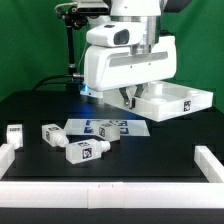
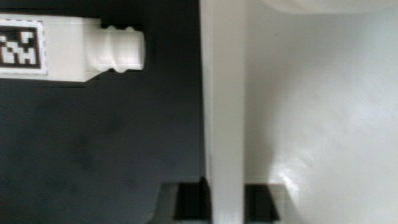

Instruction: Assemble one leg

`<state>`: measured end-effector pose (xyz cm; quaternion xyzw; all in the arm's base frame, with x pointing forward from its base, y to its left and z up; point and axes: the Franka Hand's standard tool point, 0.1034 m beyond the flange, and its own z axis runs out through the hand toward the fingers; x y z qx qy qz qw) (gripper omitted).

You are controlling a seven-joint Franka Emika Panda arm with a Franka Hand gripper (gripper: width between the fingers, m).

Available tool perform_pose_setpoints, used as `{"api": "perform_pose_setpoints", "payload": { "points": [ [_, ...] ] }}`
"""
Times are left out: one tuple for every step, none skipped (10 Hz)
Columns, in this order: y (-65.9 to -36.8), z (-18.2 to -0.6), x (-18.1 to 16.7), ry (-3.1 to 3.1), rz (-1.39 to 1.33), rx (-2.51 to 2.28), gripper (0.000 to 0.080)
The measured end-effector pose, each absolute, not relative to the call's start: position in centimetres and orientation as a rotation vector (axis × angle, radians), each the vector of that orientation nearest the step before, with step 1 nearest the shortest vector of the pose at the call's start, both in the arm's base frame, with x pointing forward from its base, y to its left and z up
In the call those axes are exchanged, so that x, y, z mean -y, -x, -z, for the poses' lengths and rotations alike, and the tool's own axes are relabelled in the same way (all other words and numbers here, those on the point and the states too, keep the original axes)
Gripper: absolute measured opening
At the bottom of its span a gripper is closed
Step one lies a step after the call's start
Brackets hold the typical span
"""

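My gripper [image 1: 128, 100] [image 2: 226, 203] is shut on the raised rim of the large flat white panel [image 1: 180, 100] at the exterior view's right. In the wrist view the rim [image 2: 222, 110] runs between my two dark fingers [image 2: 187, 200]. One leg [image 2: 63, 48], a white post with a tag and a ribbed end, lies on the black table beside the panel. In the exterior view several legs lie loose: one at the far left [image 1: 15, 132], one beside it [image 1: 52, 133], one in front [image 1: 82, 150] and one near the middle [image 1: 108, 128].
The marker board [image 1: 92, 124] lies flat on the black table under the middle legs. A low white wall [image 1: 100, 190] borders the front, with short side walls at the left [image 1: 8, 155] and right [image 1: 212, 160]. A black stand [image 1: 68, 40] rises at the back.
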<state>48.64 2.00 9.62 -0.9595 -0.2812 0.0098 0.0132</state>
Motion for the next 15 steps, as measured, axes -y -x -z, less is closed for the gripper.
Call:
{"api": "perform_pose_setpoints", "payload": {
  "points": [
    [-49.0,-9.6,-1.4,3.025,-0.01,0.733,0.0053],
    [-49.6,-9.7,-0.5,3.032,-0.037,0.565,0.0053],
    [-50.9,-9.6,0.6,3.012,-0.132,0.404,0.0054],
    [-52.2,-9.6,2.0,2.973,-0.23,0.326,0.0054],
    [-53.3,-9.5,3.5,2.954,-0.173,0.406,0.0054],
    [-53.0,-9.3,3.7,2.958,-0.18,0.392,0.0054],
    [-52.9,-9.2,3.6,2.957,-0.182,0.395,0.0054],
    [-52.9,-9.1,3.6,2.956,-0.184,0.395,0.0054],
    [-53.1,-8.6,3.5,2.977,-0.18,0.325,0.0054],
    [-53.5,-7.2,3.1,3.013,-0.189,0.205,0.0054],
    [-55.1,-6.0,2.3,3.026,-0.205,0.037,0.0054],
    [-57.2,-5.2,1.7,3.034,-0.188,-0.078,0.0054],
    [-58.4,-4.6,1.7,3.025,-0.209,-0.09,0.0054],
    [-58.5,-4.5,1.8,3.027,-0.206,-0.088,0.0054],
    [-58.4,-4.4,1.8,3.026,-0.21,-0.087,0.0054]
  ]
}}
